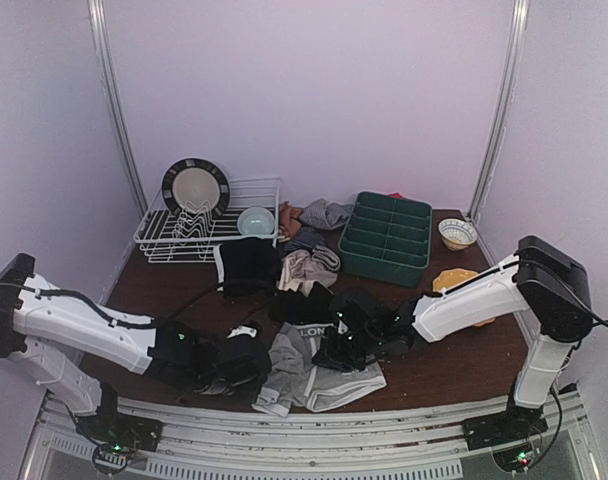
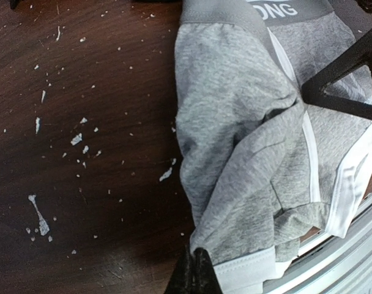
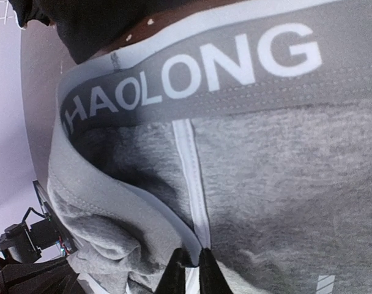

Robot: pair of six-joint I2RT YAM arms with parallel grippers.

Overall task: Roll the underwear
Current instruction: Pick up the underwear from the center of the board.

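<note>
A light grey underwear (image 1: 306,376) with a lettered waistband lies crumpled on the dark table near the front edge. My left gripper (image 1: 256,362) is shut on its left edge; in the left wrist view the fingertips (image 2: 196,274) pinch the grey cloth (image 2: 247,153) by its white hem. My right gripper (image 1: 336,348) is over the garment's upper right part. In the right wrist view its jaws (image 3: 189,268) are pinched on the white seam of the grey underwear (image 3: 278,184). Behind lie a black underwear (image 1: 249,265), a beige-pink one (image 1: 309,268) and another black one (image 1: 302,305).
A white dish rack (image 1: 239,238) with a plate (image 1: 195,187) and a pale blue bowl (image 1: 254,221) stands at the back left. A green divided tray (image 1: 386,238), a small patterned bowl (image 1: 457,233) and a yellow dish (image 1: 452,279) sit back right. White crumbs (image 2: 40,220) dot the table.
</note>
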